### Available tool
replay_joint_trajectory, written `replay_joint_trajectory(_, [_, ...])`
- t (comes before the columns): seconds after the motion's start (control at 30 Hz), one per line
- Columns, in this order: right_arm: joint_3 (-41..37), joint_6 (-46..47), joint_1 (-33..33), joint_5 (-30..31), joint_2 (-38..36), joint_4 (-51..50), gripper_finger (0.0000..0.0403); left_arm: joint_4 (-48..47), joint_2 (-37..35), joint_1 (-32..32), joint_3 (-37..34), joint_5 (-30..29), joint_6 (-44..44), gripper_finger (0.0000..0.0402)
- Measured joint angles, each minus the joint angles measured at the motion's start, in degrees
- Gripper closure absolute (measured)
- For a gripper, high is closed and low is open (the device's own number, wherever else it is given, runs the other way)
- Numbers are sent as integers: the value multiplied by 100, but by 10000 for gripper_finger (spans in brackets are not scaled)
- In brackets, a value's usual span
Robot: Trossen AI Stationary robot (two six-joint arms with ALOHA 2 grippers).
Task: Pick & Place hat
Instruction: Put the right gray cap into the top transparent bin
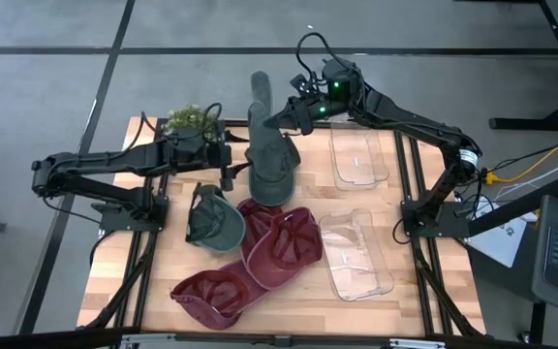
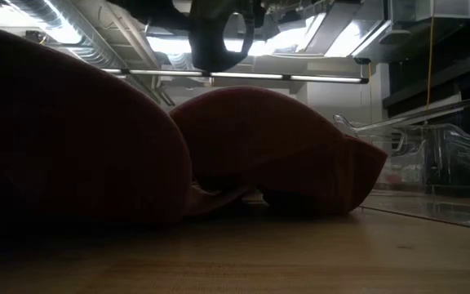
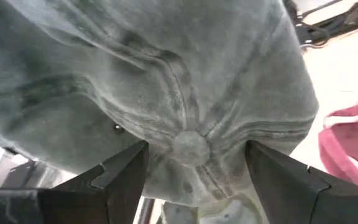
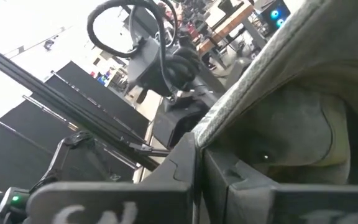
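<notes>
The left arm reaches in from the left edge of the bench, its links folded low and running toward the middle, and ends in the left pincer (image 1: 229, 163) just inside the far half of the bench. Its two dark fingers (image 3: 120, 180) stand wide apart, one to each side of a grey-green cap's (image 3: 185, 106) crown, with a gap between each finger and the fabric. The right arm rises from its base at the right edge, bends at the elbow and stretches back toward the far edge, where the right pincer (image 1: 281, 118) is clamped shut on the rim of that cap, which hangs from it.
</notes>
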Motion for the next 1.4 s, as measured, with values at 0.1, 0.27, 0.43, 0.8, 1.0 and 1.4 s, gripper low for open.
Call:
replay_joint_trajectory(0.1, [0, 0, 0, 15, 0, 5, 389, 289, 27, 0, -1, -186, 1, 137])
replay_joint_trajectory(0.27, [0, 3, 0, 138, 0, 15, 389, 690, 26, 0, -2, -481, 94, 161])
replay_joint_trajectory(0.43, [0, 24, -1, 214, 0, 85, 389, 667, 28, 4, -2, -1106, 245, 242])
replay_joint_trajectory(0.8, [0, -31, -2, 515, 0, 120, 389, 539, -247, -7, -2, -2036, 254, 378])
replay_joint_trajectory(1.0, [0, -283, -18, 530, 2, 100, 382, 618, -669, -241, -2, -3014, 762, 379])
replay_joint_trajectory(1.4, [0, -1250, -132, 1018, 2, -1368, 304, 904, -1413, -996, -2, -4008, 1892, 379])
